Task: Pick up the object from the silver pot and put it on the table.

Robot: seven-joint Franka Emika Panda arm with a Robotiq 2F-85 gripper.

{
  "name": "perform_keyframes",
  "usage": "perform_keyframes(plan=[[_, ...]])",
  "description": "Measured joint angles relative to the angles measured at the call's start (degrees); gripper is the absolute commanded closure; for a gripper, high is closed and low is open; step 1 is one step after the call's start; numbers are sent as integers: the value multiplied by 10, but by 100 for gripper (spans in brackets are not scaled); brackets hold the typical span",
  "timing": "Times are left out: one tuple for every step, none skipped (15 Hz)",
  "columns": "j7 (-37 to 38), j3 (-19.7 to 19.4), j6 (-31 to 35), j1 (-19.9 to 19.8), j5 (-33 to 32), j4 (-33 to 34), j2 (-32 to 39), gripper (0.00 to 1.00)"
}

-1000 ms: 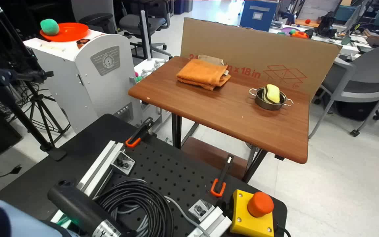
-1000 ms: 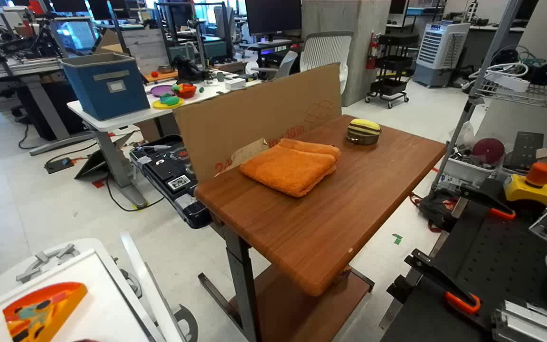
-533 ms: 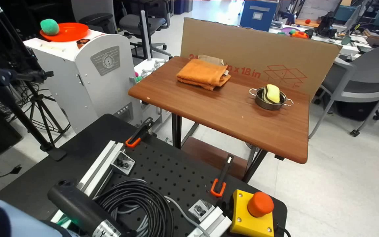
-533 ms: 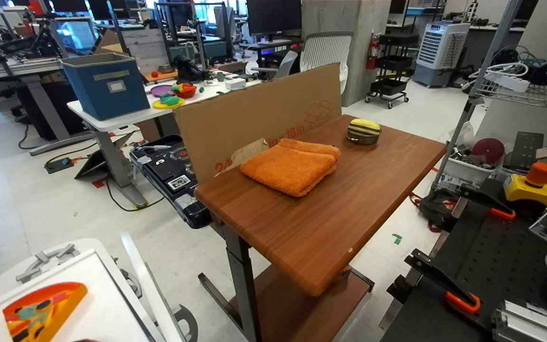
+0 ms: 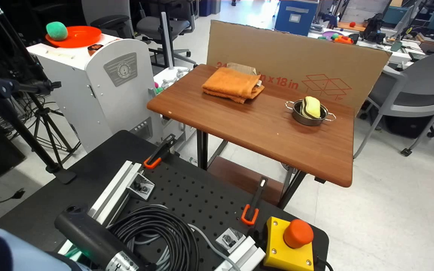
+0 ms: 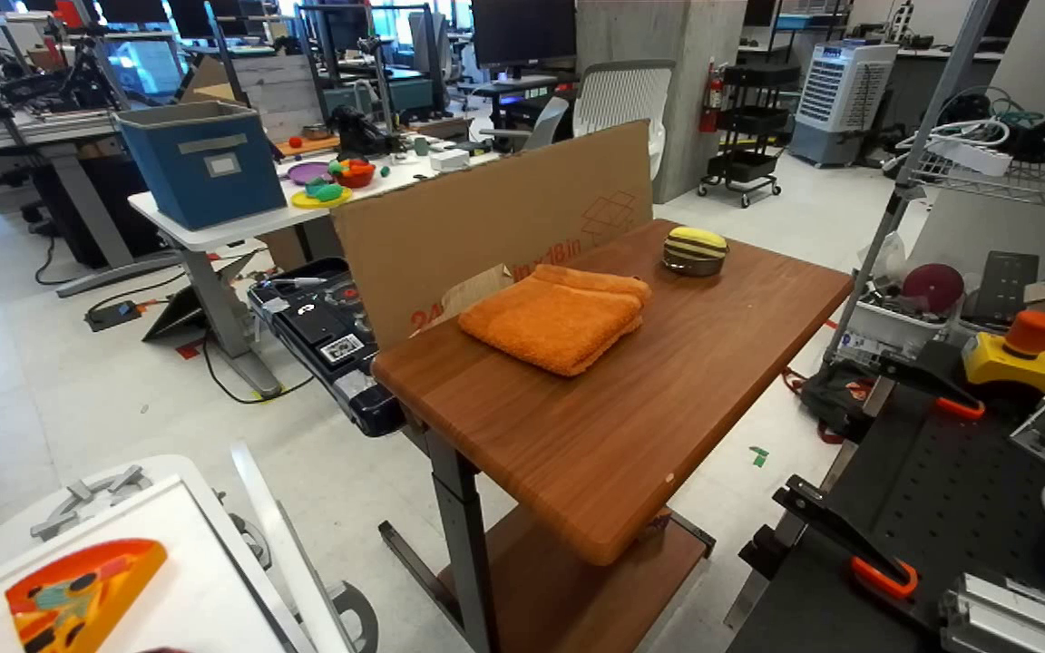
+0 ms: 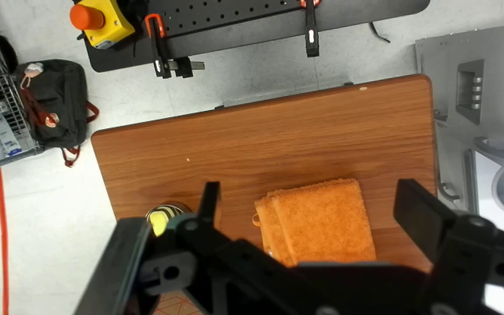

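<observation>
The gripper [image 7: 309,188] has its jaws spread wide and grips nothing, presumably ready to straddle something round; in the wrist view it shows over the cloth [image 7: 326,223], so it likely must travel sideways to reach its target. The object [image 5: 313,108] sits in the pot [image 5: 306,121], bulging above the rim, which should leave plenty to pinch. The pot rests on the table [image 5: 254,124], well apart from the cloth. Compared with half a second ago, object, pot and cloth lie unmoved in both exterior views; a dark speck [image 5: 233,2], too small to identify, has appeared on the far floor [image 5: 245,11].
</observation>
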Motion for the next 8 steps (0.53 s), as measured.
perform_keyframes(plan=[[0, 0, 0, 0, 0, 0, 0, 0], [0, 0, 0, 0, 0, 0, 0, 0], [0, -2, 0, 2, 0, 0, 0, 0], [0, -6, 0, 5, 0, -1, 0, 0], [0, -9, 6, 7, 0, -1, 2, 0], [0, -13, 20, 8, 0, -1, 4, 0], [0, -18, 38, 8, -1, 0, 11, 0], [0, -26, 55, 8, -1, 2, 20, 0]])
